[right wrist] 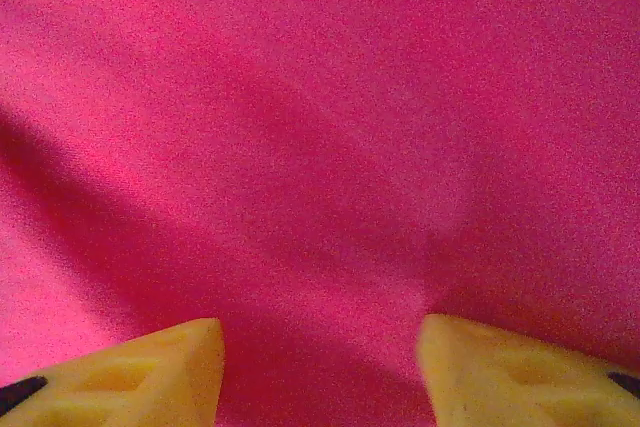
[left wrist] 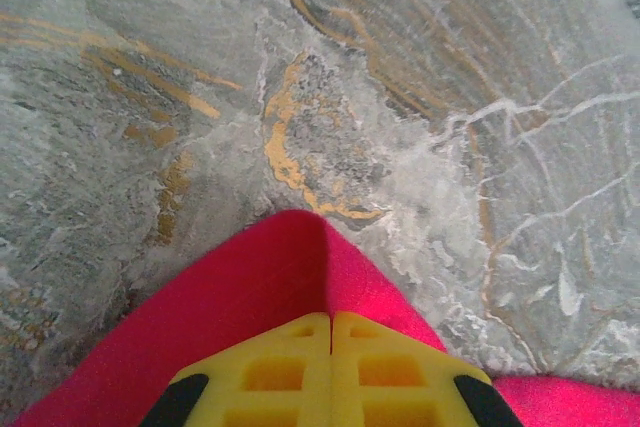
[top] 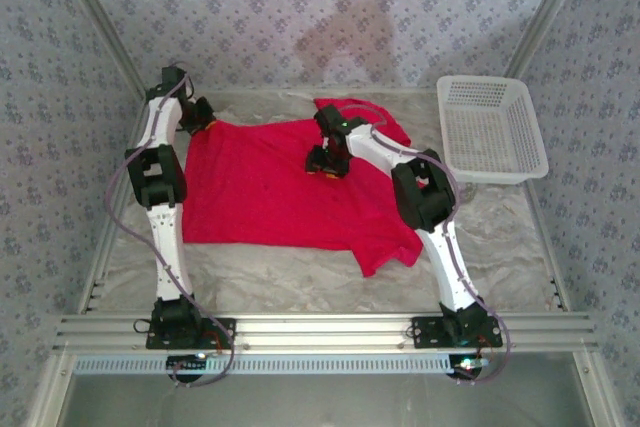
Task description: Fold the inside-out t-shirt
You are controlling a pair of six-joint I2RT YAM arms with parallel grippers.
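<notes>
The inside-out t-shirt point(top: 270, 187) lies spread flat across the middle of the table, bright red, with one sleeve reaching toward the near right. At its far-left corner my left gripper point(top: 200, 119) is shut on the fabric. In the left wrist view the yellow fingertips point(left wrist: 331, 322) meet, and the red cloth point(left wrist: 250, 287) rises in a pinched fold ahead of them. My right gripper point(top: 327, 165) hovers low over the shirt's upper middle, near the collar. In the right wrist view it point(right wrist: 320, 347) stands open, the red fabric point(right wrist: 320, 127) spreading beneath and between the fingers.
A white plastic basket point(top: 490, 127) stands at the far right of the marbled tabletop point(top: 500, 237). An aluminium rail point(top: 320, 330) carries both arm bases along the near edge. Patterned walls close in the back and sides.
</notes>
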